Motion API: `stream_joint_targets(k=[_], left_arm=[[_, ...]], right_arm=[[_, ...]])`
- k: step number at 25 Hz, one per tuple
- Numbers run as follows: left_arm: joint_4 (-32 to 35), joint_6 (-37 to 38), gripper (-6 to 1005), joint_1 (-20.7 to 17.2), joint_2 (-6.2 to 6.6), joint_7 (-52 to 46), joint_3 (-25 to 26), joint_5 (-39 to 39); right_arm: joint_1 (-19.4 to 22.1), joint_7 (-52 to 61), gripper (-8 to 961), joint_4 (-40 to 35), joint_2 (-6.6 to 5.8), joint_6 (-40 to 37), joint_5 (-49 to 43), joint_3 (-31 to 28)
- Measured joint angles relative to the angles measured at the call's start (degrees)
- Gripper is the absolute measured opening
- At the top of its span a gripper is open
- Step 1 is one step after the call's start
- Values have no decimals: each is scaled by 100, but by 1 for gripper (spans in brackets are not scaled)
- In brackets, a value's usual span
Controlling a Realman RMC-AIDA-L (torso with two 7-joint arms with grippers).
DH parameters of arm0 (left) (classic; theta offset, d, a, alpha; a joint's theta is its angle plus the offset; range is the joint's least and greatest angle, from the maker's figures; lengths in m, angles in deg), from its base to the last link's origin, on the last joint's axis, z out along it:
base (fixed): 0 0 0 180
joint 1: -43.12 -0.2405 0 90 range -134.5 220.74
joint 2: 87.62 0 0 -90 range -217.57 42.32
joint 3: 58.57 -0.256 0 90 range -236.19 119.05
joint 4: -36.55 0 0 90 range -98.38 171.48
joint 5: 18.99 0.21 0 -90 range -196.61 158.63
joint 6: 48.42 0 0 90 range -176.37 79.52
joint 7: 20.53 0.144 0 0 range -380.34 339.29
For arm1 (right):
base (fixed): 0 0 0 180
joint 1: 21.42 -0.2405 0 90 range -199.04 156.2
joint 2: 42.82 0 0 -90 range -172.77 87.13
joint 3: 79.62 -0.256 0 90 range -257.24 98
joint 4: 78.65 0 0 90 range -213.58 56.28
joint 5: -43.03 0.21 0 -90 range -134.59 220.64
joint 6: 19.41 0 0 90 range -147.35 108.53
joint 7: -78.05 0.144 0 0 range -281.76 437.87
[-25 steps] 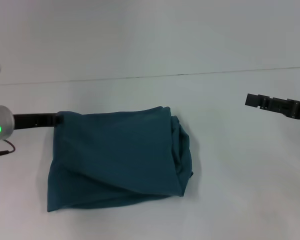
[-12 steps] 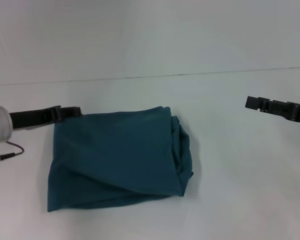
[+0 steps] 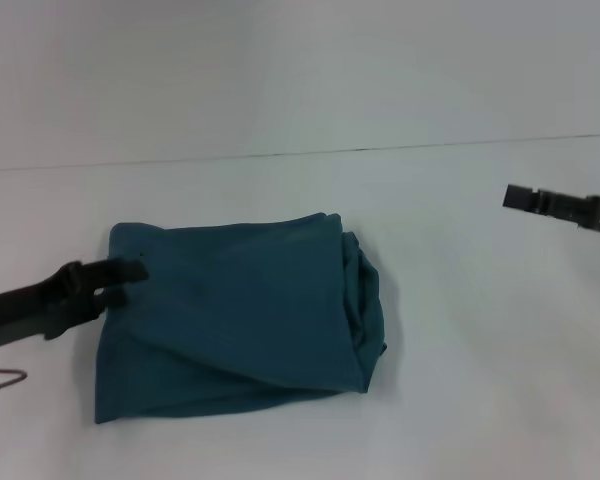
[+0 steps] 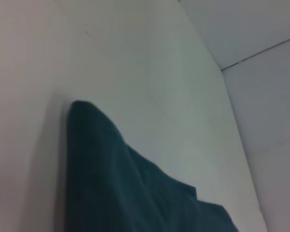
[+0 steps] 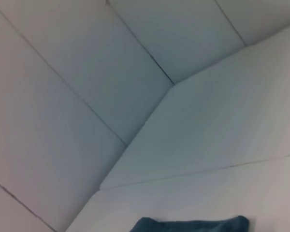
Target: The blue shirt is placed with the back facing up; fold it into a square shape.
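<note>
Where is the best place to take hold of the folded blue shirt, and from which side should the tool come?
Probably the blue shirt is best taken at its flat left edge, approached from the robot's left, where the left tool is. The right side is bunched and rounded, harder to pinch cleanly.

Left arm enters low from the left edge of the head view, extended roughly level toward the centre. The left gripper [image 3: 130,272] shows dark fingers [image 3: 122,269] partly spread apart, tips pointing right. Right arm reaches in from the right edge at mid-height; the right gripper [image 3: 520,198] is held level, pointing left, its finger state not discernible.
</note>
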Motion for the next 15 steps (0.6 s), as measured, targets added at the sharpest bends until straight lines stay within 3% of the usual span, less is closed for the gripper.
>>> stream_joint_targets(k=[4, 7, 10, 12, 15], left_arm=[[28, 357, 553, -84, 52, 332, 63, 33], [47, 631, 554, -100, 98, 745, 79, 125], [148, 878, 555, -179, 119, 1215, 80, 210], [216, 1073, 556, -249, 120, 1535, 96, 218], [319, 1274, 557, -367, 104, 1942, 104, 238]], right_arm=[[-329, 1356, 940, -55, -319, 271, -387, 97], [-732, 2633, 941, -45, -709, 621, -1063, 217], [-1107, 3499, 941, -62, -985, 804, -1935, 322], [-1304, 3845, 941, -238, -1041, 806, -2434, 322], [-1536, 4218, 941, -563, -1020, 756, -3004, 334]])
